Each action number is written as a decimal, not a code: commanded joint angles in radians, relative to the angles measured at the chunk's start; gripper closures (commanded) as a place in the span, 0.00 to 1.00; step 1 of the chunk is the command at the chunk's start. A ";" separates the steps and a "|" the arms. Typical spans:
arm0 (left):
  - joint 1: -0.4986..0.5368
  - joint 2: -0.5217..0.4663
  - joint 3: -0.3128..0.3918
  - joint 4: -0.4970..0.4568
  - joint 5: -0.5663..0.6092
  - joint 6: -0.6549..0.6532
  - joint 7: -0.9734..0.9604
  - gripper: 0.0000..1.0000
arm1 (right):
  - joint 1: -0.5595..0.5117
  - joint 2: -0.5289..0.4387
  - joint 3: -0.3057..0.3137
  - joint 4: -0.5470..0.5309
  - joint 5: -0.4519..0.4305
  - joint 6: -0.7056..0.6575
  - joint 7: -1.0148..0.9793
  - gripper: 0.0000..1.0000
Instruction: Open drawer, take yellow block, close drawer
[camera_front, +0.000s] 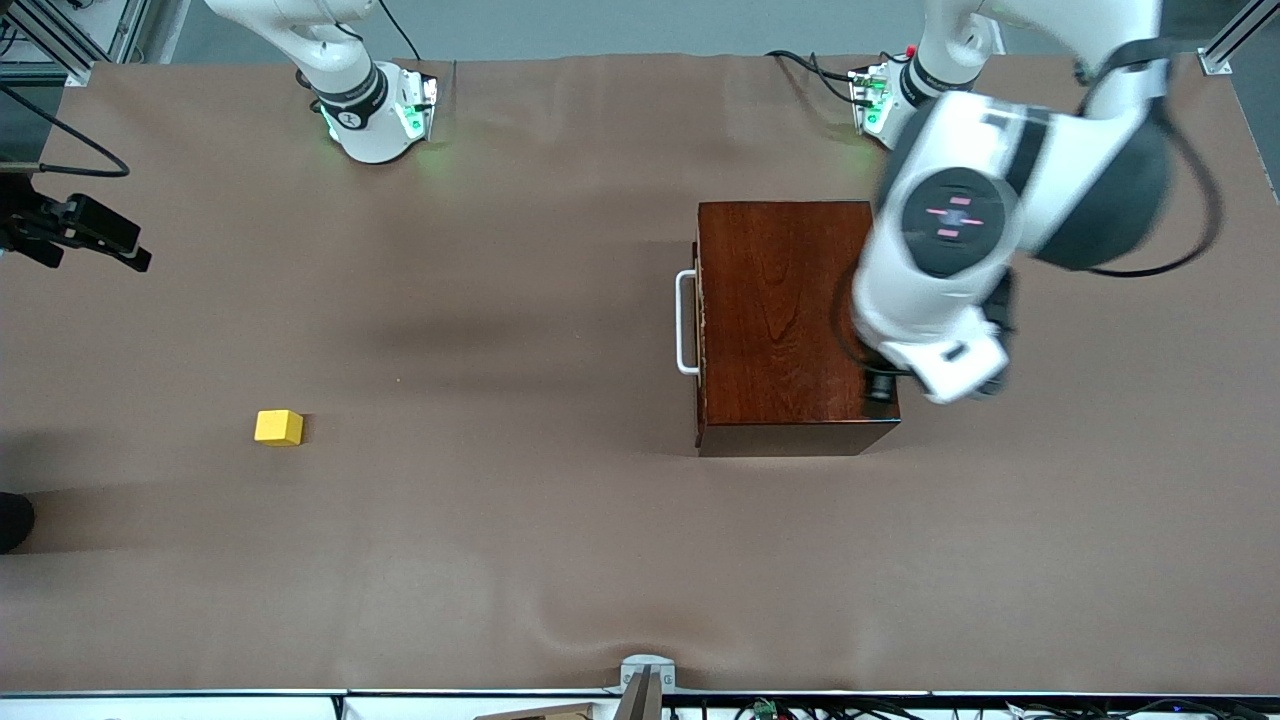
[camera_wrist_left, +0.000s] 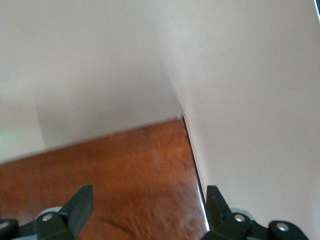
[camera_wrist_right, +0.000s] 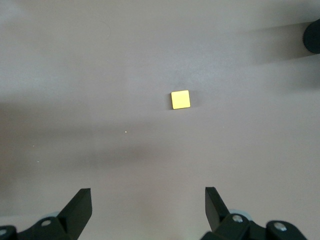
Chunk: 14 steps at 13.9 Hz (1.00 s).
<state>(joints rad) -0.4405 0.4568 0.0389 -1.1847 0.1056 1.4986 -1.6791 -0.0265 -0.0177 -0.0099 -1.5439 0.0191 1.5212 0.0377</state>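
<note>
The dark reddish-brown wooden box (camera_front: 780, 320) stands toward the left arm's end of the table. Its drawer is pushed in, and only the white loop handle (camera_front: 687, 322) shows, facing the right arm's end. The yellow block (camera_front: 278, 427) lies on the bare table toward the right arm's end, nearer the front camera than the box. My left gripper (camera_wrist_left: 150, 200) is open and empty over a corner of the box top (camera_wrist_left: 125, 165); in the front view the left arm's wrist (camera_front: 940, 290) hides it. My right gripper (camera_wrist_right: 148, 200) is open and empty, high over the table, with the block (camera_wrist_right: 180, 99) below it.
My black right gripper reaches in at the right arm's end of the table. A dark round object (camera_front: 12, 520) sits at that same edge and shows in the right wrist view (camera_wrist_right: 313, 36). A metal bracket (camera_front: 645, 680) stands at the table edge nearest the front camera.
</note>
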 joint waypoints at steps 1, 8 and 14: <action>0.100 -0.116 -0.016 -0.119 -0.021 0.008 0.181 0.00 | 0.004 -0.010 0.002 -0.001 -0.011 -0.006 0.013 0.00; 0.307 -0.276 -0.016 -0.274 -0.067 0.028 0.704 0.00 | 0.004 -0.008 0.002 -0.001 -0.011 -0.006 0.011 0.00; 0.364 -0.342 -0.016 -0.340 -0.083 0.028 1.146 0.00 | 0.004 -0.008 0.002 -0.001 -0.010 -0.003 0.011 0.00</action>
<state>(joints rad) -0.0833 0.1728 0.0345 -1.4561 0.0393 1.5061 -0.6351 -0.0264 -0.0177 -0.0092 -1.5439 0.0191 1.5212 0.0377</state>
